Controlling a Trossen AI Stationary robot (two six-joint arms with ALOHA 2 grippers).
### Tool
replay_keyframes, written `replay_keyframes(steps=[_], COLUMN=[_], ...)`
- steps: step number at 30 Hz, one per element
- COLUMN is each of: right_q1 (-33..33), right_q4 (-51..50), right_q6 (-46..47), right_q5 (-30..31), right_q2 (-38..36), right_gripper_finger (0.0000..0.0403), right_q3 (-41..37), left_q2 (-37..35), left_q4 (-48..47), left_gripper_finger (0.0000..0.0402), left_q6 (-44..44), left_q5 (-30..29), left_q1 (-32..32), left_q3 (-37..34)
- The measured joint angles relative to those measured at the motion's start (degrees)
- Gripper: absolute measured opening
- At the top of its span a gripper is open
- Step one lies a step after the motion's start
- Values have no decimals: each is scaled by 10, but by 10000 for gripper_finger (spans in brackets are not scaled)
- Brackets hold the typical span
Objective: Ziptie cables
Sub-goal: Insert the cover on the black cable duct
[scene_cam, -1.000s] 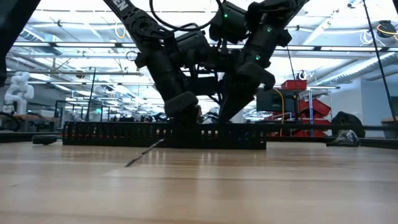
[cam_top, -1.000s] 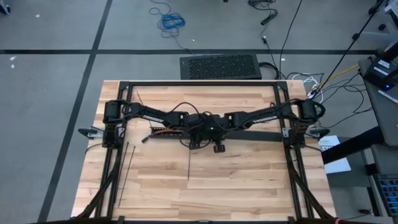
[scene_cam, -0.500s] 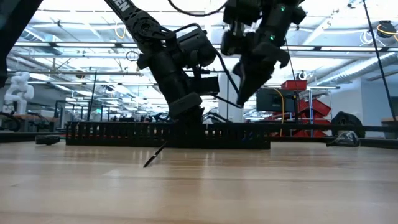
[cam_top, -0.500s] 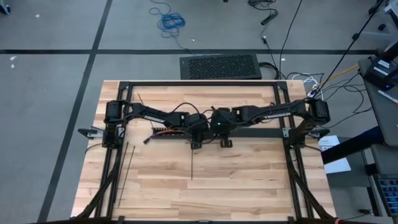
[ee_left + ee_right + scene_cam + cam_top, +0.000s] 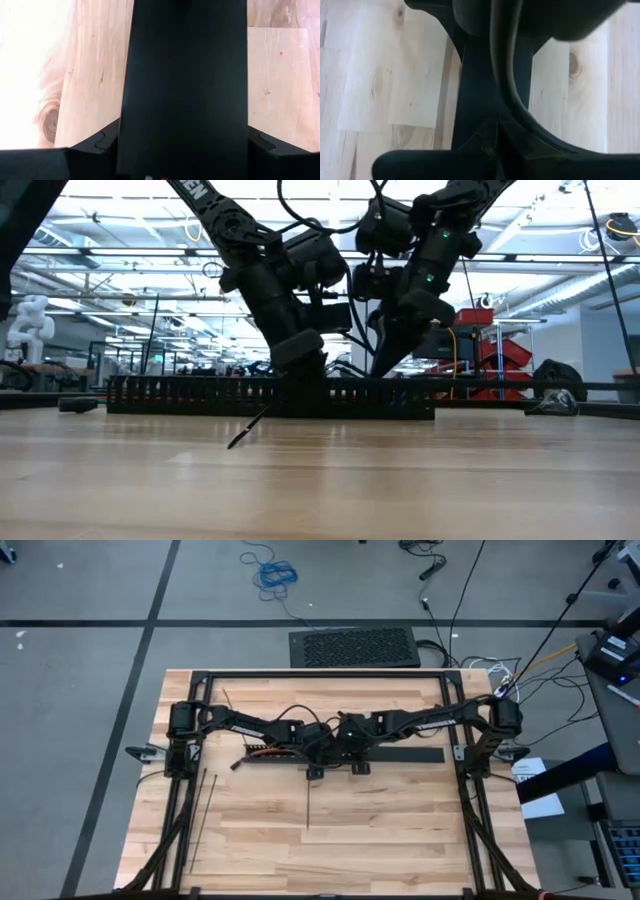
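Wooden table (image 5: pixel 400 830); cables (image 5: pixel 262 752) mostly arm-hidden.

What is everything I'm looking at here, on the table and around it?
Table: one, pale wood, centre of the overhead view.
Slotted channel: one, long, black, lying across the table's middle under the arms.
Cables: small bundle, red and orange showing, at the channel's left end.
Zipties: four thin black straps; one near the table's centre, two by the left edge, one behind the channel's left end.
Floor mat: one, black, behind the table.
Blue coil: one, on the grey floor behind.
Paper: white sheets, right of the table.
Left gripper: black, down at the channel, fingers either side of it.
Right gripper: black, shut, beside the left one over the channel.
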Motion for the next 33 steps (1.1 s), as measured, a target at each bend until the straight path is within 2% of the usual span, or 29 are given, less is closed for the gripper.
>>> replay_keyframes(steps=[11,20,25,33], right_q1=[-4,-3,-3,-3], right_q4=[0,10,6,-4], right_q6=[-13,-13,-15,-16], right_q5=[-8,-7,-8,-6], right_q2=[3,4,4,4], right_gripper_finger=[0,0,0,0], right_q3=[0,1,1,0], left_q2=[-30,-108,-112,-108], left_q4=[-10,-142,-186,-108], left_gripper_finger=[301,311,311,311], left_q6=[1,27,49,54], left_q5=[-12,-44,-44,-30], left_q1=[-1,-1,2,24], left_q3=[7,10,-8,-64])
